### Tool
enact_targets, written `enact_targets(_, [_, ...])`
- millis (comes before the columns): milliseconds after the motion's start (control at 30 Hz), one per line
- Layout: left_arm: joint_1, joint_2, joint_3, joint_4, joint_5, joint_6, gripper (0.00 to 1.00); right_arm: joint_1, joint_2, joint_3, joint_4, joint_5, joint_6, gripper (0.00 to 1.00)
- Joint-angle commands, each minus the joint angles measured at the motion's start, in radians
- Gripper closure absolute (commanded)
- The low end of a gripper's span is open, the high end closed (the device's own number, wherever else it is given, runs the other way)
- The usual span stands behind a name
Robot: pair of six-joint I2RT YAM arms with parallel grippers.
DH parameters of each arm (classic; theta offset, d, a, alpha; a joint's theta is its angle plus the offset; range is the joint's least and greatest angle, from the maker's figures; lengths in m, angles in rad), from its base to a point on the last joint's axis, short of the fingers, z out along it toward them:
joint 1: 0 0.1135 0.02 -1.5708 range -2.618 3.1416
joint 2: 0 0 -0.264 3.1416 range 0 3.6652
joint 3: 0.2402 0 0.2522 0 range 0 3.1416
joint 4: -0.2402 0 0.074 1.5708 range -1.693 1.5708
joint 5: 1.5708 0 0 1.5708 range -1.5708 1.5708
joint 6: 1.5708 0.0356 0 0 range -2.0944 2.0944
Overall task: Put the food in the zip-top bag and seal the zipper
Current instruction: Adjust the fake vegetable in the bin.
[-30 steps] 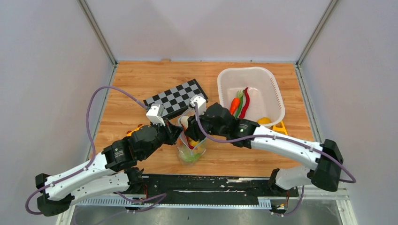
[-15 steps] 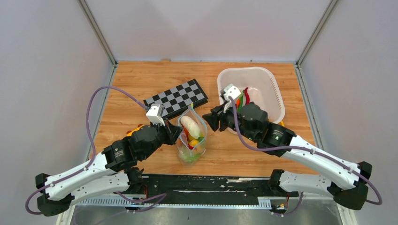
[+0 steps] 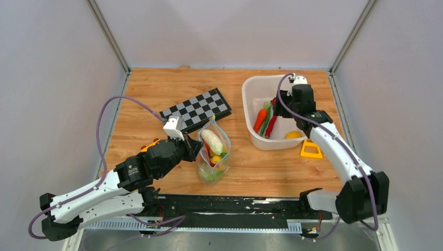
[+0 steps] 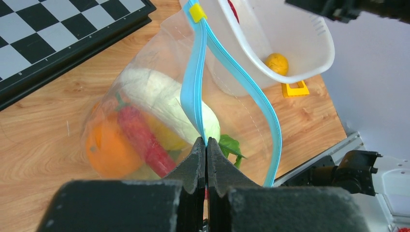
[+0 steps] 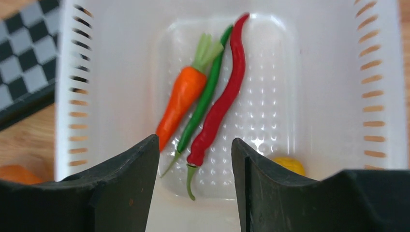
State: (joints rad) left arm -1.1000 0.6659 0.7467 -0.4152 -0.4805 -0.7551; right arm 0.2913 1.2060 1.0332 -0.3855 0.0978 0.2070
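Left claw (image 4: 206,141) clamps the zipper (image 4: 193,82), partly hiding the bagged radish (image 4: 154,94); right claw (image 5: 194,142) gapes above basket (image 5: 333,72) holding carrot (image 5: 181,104), red pepper (image 5: 223,99).

Left arm (image 3: 94,196) and right arm (image 3: 334,149): white link shells with small dark fasteners, and black joint housings. Left fingers (image 4: 193,164) and right fingers (image 5: 130,179): matte black, wedge-shaped, tapering to the tips. Just behind each pair of jaws sits a small white block (image 3: 172,126). From there a purple cable (image 3: 102,130) loops back along each arm.
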Motion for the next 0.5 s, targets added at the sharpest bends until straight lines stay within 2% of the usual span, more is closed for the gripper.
enact_targets(0, [-0.003,0.001,0.016,0.043,-0.024,0.035,1.00,-0.038,0.138,0.073,-0.114,-0.038,-0.031,0.43])
enact_targets(267, [-0.003,0.000,0.013,0.053,-0.070,0.078,1.00,-0.100,0.445,0.233,-0.040,-0.044,-0.120,0.47])
enact_targets(467, [-0.003,-0.001,0.017,0.054,-0.119,0.105,1.00,-0.149,0.677,0.403,-0.076,-0.072,-0.155,0.54])
